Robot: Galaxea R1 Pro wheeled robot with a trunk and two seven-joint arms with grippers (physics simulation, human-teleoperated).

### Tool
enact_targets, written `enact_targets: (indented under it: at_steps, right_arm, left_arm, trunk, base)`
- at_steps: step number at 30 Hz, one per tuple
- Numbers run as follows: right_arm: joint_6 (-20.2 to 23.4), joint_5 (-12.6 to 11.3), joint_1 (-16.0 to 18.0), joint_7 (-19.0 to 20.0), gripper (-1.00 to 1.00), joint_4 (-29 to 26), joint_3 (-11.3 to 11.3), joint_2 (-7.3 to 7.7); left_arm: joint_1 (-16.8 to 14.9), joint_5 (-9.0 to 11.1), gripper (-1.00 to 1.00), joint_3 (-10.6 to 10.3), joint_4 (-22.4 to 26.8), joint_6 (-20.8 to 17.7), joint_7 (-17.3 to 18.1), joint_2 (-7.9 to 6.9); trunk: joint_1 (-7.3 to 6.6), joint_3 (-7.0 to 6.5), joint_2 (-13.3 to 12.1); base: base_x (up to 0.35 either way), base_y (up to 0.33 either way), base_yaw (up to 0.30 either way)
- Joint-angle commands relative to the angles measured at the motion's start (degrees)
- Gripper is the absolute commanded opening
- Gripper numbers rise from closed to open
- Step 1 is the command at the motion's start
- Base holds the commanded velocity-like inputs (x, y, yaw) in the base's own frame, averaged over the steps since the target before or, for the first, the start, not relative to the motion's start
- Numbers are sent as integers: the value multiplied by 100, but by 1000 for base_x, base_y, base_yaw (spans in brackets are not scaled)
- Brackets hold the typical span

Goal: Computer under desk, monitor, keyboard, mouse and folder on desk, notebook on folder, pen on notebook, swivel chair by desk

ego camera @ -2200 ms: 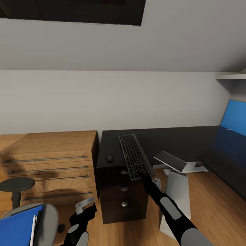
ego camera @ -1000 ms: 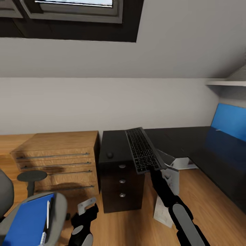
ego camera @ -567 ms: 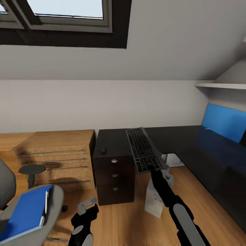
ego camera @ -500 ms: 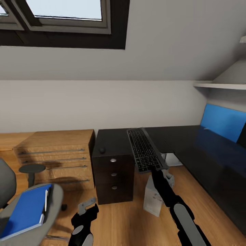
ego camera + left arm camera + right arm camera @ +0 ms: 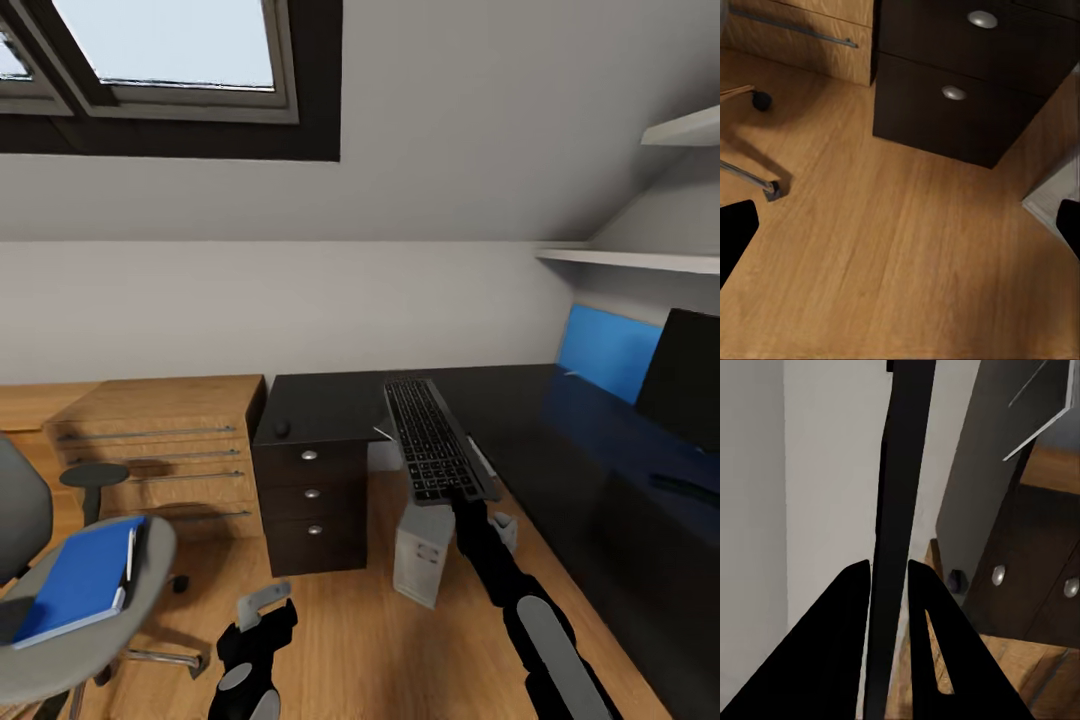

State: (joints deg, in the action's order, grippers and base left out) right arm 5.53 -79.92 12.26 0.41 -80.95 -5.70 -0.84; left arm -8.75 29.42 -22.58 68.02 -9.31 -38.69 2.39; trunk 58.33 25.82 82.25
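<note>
Left gripper: my fingers stand apart with nothing between them, low at 7 o'clock in the head view, over bare wooden floor.
Right gripper: clamped on the near end of the keyboard; in the wrist view my two fingers squeeze its thin dark edge.
Keyboard: held in the air, running away from me toward 12 o'clock, its far end over the desk edge.
Computer: pale tower on the floor just below the keyboard, beside the drawer unit.
Swivel chair: at 9 o'clock, well apart from the desk.
Folder: blue, flat on the chair seat; a thin white thing, possibly the pen, lies along its edge.
Mouse: small dark shape on the desk's left end.
Monitor: on the desk at 3 o'clock.
Skylight: far, at 11 o'clock.
</note>
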Motion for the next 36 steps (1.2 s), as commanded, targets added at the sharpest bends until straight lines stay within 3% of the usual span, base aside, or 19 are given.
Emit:
enact_targets:
  at_steps: [1,13,18,27,28,32,33,36]
  right_arm:
    - [18,-190,4,25,-100,0,6,1]
    - [33,-243,4,24,-100,146,147,13]
    - [119,-342,4,13,-100,375,371,37]
    - [246,-463,4,19,-100,397,564,128]
    - [315,-479,3,14,-100,402,682,171]
    - [626,-638,4,7,-100,420,754,308]
    - [666,-779,14,4,-100,582,757,468]
    - [693,-989,53,-42,-100,999,755,645]
  left_arm:
    - [-4,20,100,-13,9,-27,-40,-2]
    - [-4,13,100,-27,9,-34,-41,-2]
    - [-4,8,100,-23,9,-35,-42,-2]
    - [-4,4,100,-27,9,-36,-34,-2]
    - [-4,5,100,-27,9,-36,-34,0]
    - [-4,0,100,-27,9,-36,-33,0]
    - [-4,-3,100,-27,9,-36,-33,-1]
    - [-4,-1,100,-27,9,-36,-33,-2]
  trunk:
    - [-26,-12,-38]
    - [-289,-228,-519]
    - [-399,-317,-719]
    - [-597,-479,-1080]
    - [-619,-497,-1120]
    - [-707,-569,-1281]
    - [-729,-587,-1321]
    - [-795,-641,-1441]
  base:
    - [-276,-250,0]
    - [-261,-260,0]
    - [-258,-262,0]
    - [-259,-262,0]
    - [-259,-262,0]
    - [-259,-262,0]
    - [-259,-262,0]
    - [-258,-262,0]
